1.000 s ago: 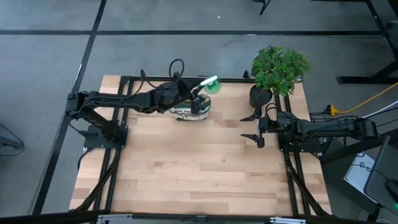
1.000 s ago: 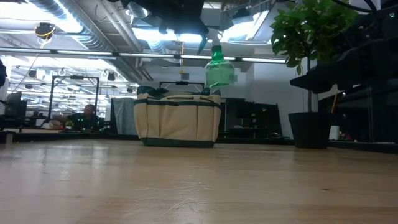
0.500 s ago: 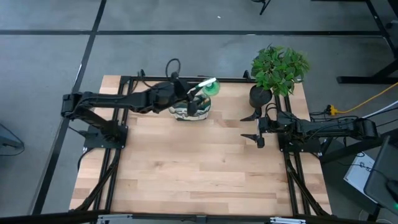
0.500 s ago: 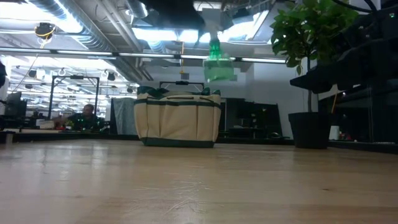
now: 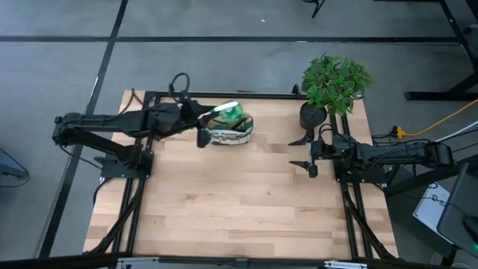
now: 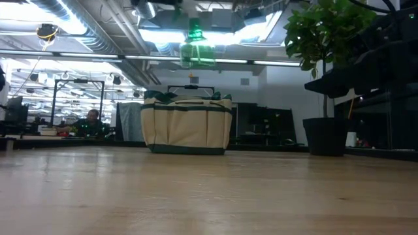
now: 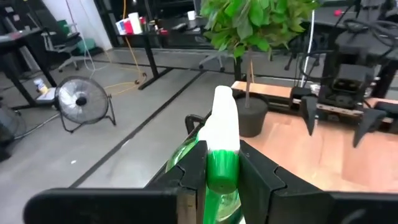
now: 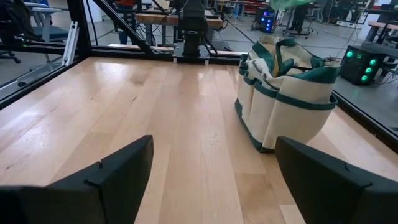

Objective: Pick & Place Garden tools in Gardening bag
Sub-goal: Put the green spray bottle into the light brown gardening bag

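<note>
My left gripper is shut on a bright green-and-white bottle, held high over the gardening bag. The bag is cream with green trim and stands upright on its base at the table's far middle. In the low view the green item hangs well above the bag's rim. My right gripper is open and empty at the table's right, its fingers wide apart in the right wrist view. No trowel, rake or shears show on the table. My left gripper pinches the item's green neck between its two fingers, just below the white top. The white end sticks out past the fingertips. The item is lifted clear, above the bag.
A potted green plant in a black pot stands at the far right corner, close to my right gripper. The near half of the wooden table is bare boards. Black frame rails run along the table's edges.
My left gripper has gone toward the table's left edge and up, carrying the green-and-white item from above the bag's right end to above the bag's middle. It has kept its hold. My right arm has kept still.
</note>
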